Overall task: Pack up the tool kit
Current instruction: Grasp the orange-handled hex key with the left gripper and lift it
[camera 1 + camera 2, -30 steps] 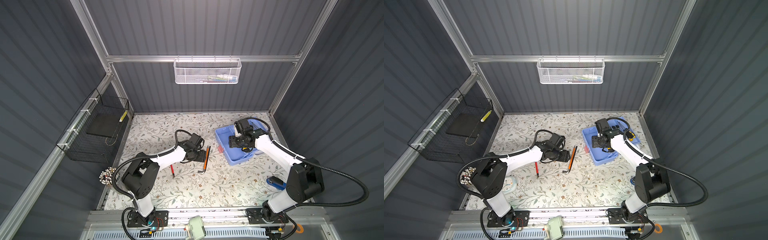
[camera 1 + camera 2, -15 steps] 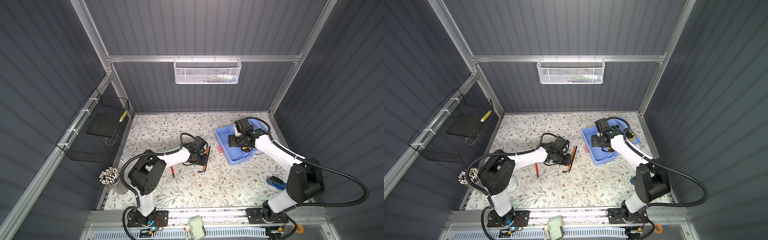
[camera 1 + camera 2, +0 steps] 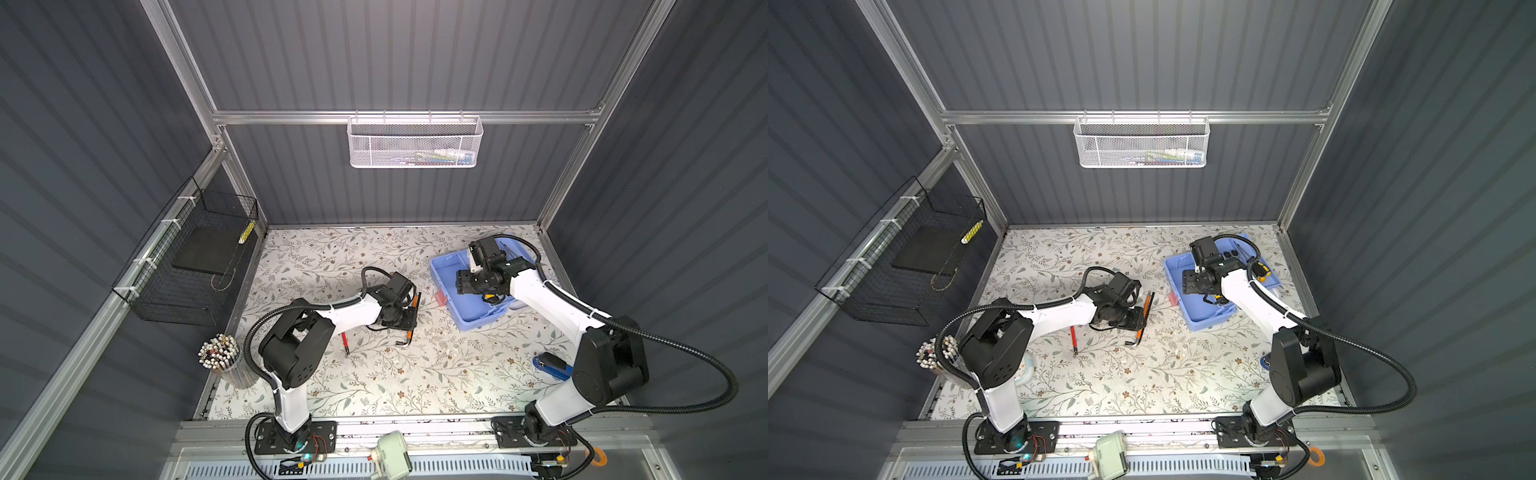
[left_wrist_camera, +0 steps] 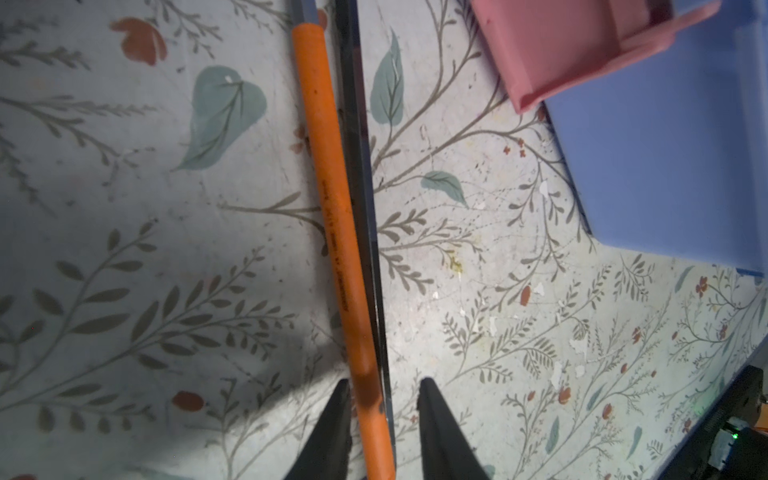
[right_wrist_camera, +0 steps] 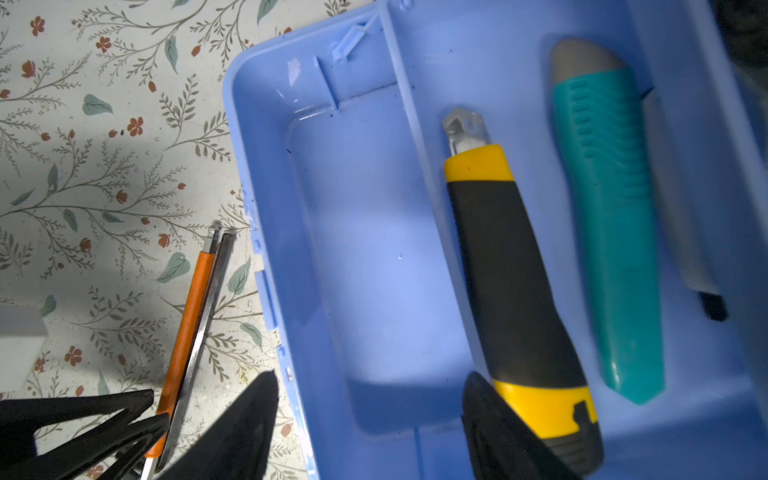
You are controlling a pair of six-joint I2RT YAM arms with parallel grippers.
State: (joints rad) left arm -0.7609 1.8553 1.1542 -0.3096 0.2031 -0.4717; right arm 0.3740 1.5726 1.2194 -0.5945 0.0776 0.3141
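Left hand [image 4: 382,381] narrowly spread astride orange hex key [image 4: 332,208], not pinching. Key judged stiff, thin, light, slippery; pinch mid-shaft on sleeve. Right hand [image 5: 370,376] spread, empty.

The left arm [image 3: 345,313] and the right arm [image 3: 552,305] look alike, with smooth white link shells between bulky matte black joint housings [image 3: 297,347] whose faces are dotted with small round holes. A black corrugated cable [image 3: 706,361] hangs in a wide loop off each arm. Each arm stands on a flat black base plate [image 3: 291,436] at the front edge of the worktop, with thin red wires beside it. A black camera block [image 3: 399,286] sits on each wrist. The left gripper [image 4: 382,382] and the right gripper [image 5: 370,376] have matte black fingers [image 4: 328,432] that taper to narrow tips.
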